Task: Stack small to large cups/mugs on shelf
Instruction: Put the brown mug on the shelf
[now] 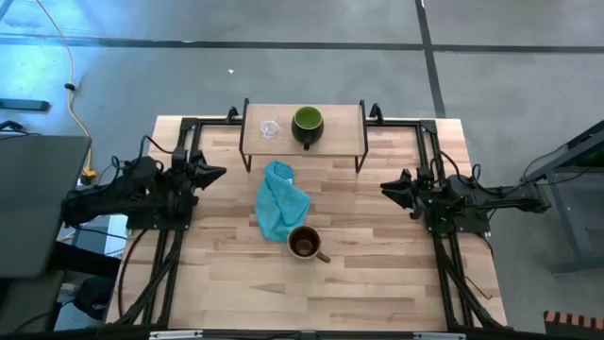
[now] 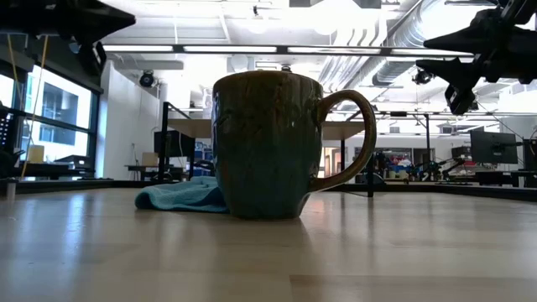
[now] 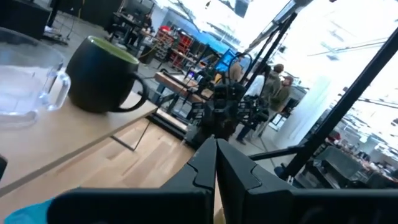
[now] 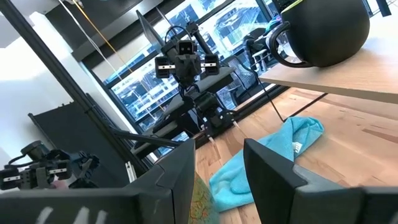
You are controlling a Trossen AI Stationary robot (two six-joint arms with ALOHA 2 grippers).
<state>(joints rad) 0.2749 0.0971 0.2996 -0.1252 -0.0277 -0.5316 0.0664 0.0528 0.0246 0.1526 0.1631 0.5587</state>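
shelf (image 1: pixel 344 115): far edge of the surface; clear glass cup (image 1: pixel 270 128) and dark mug (image 1: pixel 308 123) side by side on it, in size order.
olive-tan mug (image 1: pixel 304 244): on the surface, touching the teal cloth (image 1: pixel 280 200), not yet shelved.
left gripper (image 1: pixel 215 173): parked left, fingers pressed together.
right gripper (image 1: pixel 388 187): parked right, fingers narrowly apart.
hidden: low view's shelf mostly blocked by the mug.

High cam straight down over the whole bench (image 1: pixel 377 283). Low cam at bench level, very close to the olive mug (image 2: pixel 268 143) filling frame centre, room behind. Wrist cams face each other across the bench; both catch the dark mug (image 3: pixel 102 74) on the shelf (image 3: pixel 74 134).
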